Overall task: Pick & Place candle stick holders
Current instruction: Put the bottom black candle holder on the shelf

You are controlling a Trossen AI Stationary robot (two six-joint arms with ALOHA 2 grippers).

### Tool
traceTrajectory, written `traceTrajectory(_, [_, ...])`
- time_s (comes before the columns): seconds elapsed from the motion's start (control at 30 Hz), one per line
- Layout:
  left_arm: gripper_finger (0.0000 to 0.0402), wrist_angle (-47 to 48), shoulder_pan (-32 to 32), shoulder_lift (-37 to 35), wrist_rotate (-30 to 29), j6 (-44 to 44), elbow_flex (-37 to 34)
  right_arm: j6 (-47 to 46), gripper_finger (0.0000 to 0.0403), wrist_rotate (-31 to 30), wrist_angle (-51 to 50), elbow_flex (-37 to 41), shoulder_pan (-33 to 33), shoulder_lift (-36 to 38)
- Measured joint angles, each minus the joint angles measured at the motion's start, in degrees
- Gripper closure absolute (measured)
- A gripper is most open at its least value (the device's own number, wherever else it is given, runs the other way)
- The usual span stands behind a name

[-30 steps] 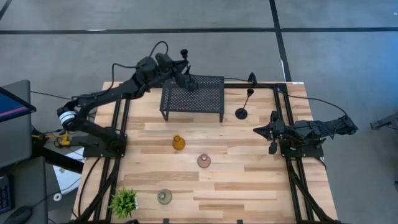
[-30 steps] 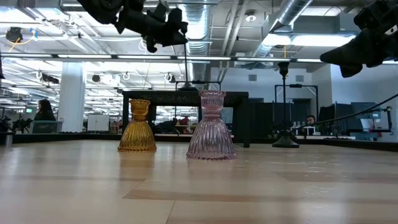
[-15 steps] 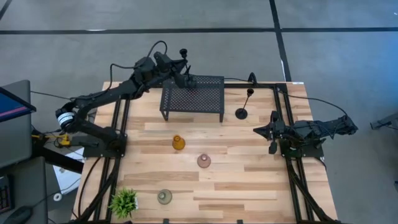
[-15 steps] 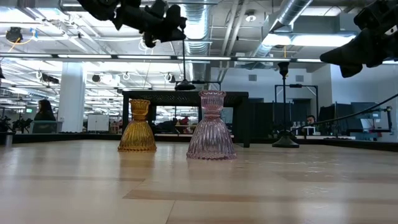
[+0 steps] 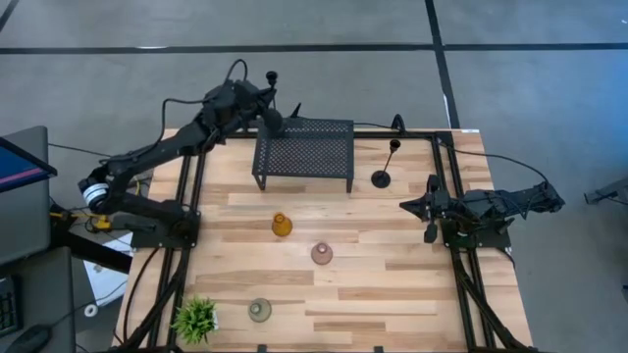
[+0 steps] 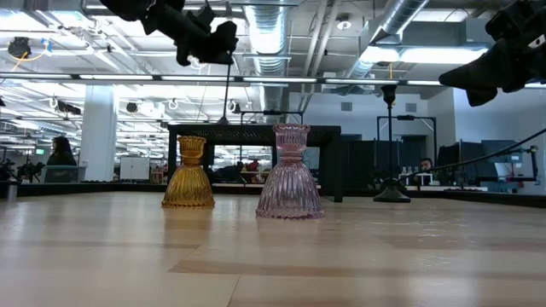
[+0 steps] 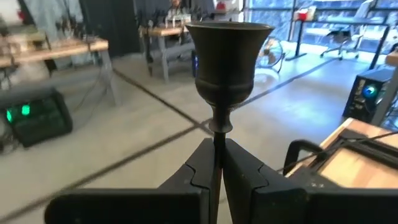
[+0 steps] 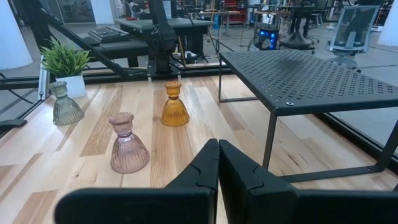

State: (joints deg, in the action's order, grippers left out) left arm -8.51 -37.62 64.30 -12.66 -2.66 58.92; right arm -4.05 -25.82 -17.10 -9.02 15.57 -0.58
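Left hand [image 7: 217, 163]: clenched on the thin stem of a tall black candle holder [image 7: 225, 68], cup end up, held in the air past the far left corner of the mesh stand [image 5: 304, 153].
Held holder: seen from above [image 5: 272, 76], its top shows just beyond the hand, over the worktop's [image 5: 392, 284] far edge. Touching nothing but the fingers.
Right hand [image 8: 218, 167]: fingers pressed together on nothing, parked well above the right side of the worktop, arm waiting.
Second tall black holder [image 5: 384, 167]: upright on the worktop, well ahead of the right hand, just beside the stand's right end.
Amber holder [image 5: 282, 225]: upright, well across the worktop from the right hand, near the stand's front.
Pink holder [image 5: 322, 254]: upright, closer to the right hand than the amber one.
Grey-green holder [image 5: 259, 311]: near front edge, beside the green plant [image 5: 195, 319].
Progress, judged: one of five holders in hand, not yet set down; four untouched on the boards. Early stage. Destination cannot be told.
Writing or brands: none legible in any view.
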Motion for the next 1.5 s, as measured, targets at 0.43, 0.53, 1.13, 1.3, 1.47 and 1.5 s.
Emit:
traceTrajectory(0.43, [0.0383, 2.32, -1.17, 0.41, 0.04, 3.15, -0.61, 0.02, 0.0403, -0.22, 0.00, 0.00, 0.00, 0.00])
traceTrajectory(0.53, [0.0376, 2.47, -1.17, 0.41, 0.03, 3.08, -0.61, 0.02, 0.0403, -0.22, 0.00, 0.00, 0.00, 0.00])
traceTrajectory(1.13, [0.0315, 2.53, -0.91, -2.02, 0.48, 3.02, -0.61, -0.02, 0.0403, -0.20, 0.02, -0.02, 0.00, 0.00])
traceTrajectory(1.3, [0.0292, 2.71, -0.90, -4.45, 5.19, 3.24, -0.63, -0.02, 0.0403, -0.20, 0.02, -0.02, 0.00, 0.00])
traceTrajectory(1.47, [0.0259, 3.23, -0.90, -6.72, 7.88, 3.35, -0.63, -0.02, 0.0403, -0.20, 0.02, -0.02, 0.00, 0.00])
traceTrajectory(1.5, [0.0252, 3.37, -0.90, -6.91, 8.01, 3.35, -0.63, -0.02, 0.0403, -0.20, 0.02, 0.00, 0.00, 0.00])
